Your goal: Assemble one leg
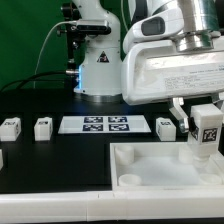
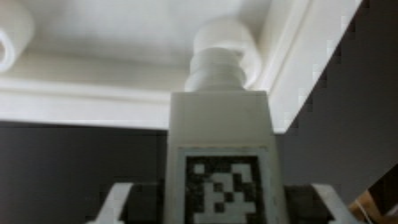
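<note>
My gripper is shut on a leg, a white post with a black-and-white tag, held upright at the exterior view's right. It hangs over the near right corner of the large white tray-like piece. In the wrist view the leg runs between my fingers, its narrow round tip at the tray's corner socket. I cannot tell whether the tip touches. Other legs lie on the table: two at the left and one near the gripper.
The marker board lies flat at the table's middle. The robot base stands behind it. A further white piece shows at the left edge.
</note>
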`<state>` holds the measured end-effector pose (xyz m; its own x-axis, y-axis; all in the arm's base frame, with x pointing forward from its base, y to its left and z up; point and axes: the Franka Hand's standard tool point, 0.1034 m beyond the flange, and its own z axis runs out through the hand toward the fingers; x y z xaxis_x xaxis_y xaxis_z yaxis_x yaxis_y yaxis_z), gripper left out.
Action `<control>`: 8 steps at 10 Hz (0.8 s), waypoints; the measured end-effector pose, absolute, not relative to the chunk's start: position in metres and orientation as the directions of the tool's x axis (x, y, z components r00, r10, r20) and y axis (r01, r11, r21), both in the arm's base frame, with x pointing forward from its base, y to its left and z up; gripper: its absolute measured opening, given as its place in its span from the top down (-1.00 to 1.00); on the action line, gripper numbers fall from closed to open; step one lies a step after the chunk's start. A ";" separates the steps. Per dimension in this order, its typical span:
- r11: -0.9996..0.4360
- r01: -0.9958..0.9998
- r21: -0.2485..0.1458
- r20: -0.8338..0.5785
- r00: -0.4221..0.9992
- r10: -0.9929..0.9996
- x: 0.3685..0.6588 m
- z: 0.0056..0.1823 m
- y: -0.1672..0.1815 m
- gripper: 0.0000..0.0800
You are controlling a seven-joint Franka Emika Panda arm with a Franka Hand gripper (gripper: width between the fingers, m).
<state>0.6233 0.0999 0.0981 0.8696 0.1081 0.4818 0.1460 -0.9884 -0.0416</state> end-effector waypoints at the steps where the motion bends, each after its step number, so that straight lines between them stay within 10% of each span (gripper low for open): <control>1: -0.988 0.145 -0.045 0.473 0.875 0.106 0.627 0.097 0.101 0.27; 8: -0.987 0.158 -0.041 0.492 0.863 0.118 0.628 0.089 0.108 0.27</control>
<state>0.6276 0.1079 0.0892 0.8627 0.1177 0.4918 0.1579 -0.9866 -0.0410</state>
